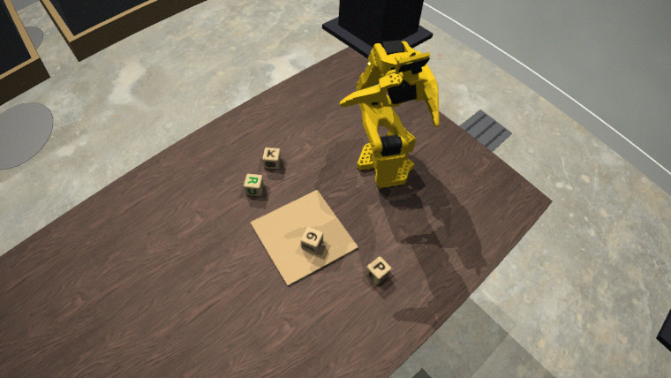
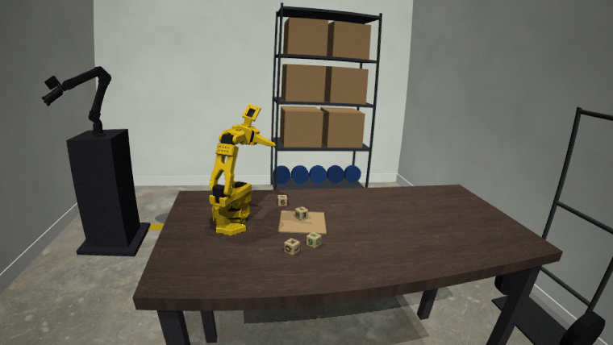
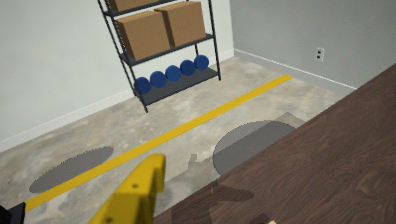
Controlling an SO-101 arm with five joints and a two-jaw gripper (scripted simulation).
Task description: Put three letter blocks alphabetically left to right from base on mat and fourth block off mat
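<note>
Top view: K [image 1: 270, 157], green R [image 1: 253, 184], P [image 1: 379, 270] blocks off-mat; jaws [image 1: 389, 112] spread wide.

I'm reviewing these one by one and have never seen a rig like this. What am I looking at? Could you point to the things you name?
The machine is a small yellow robot arm with a gripper [image 1: 389, 115] at its end, standing wide open and holding nothing. One picture looks down on the table, one views it from the side, and one comes from the arm's wrist, showing mostly floor and shelving. On the brown table [image 1: 154, 262] [image 2: 385, 265] lies a tan mat [image 1: 276, 234] [image 2: 287, 226] bearing a block topped "6" [image 1: 312, 239] [image 2: 301, 213]. Three blocks topped K [image 1: 271, 158] [image 2: 291, 246], R [image 1: 252, 184] [image 2: 313, 239] and P [image 1: 379, 270] [image 2: 281, 200] lie off it.
</note>
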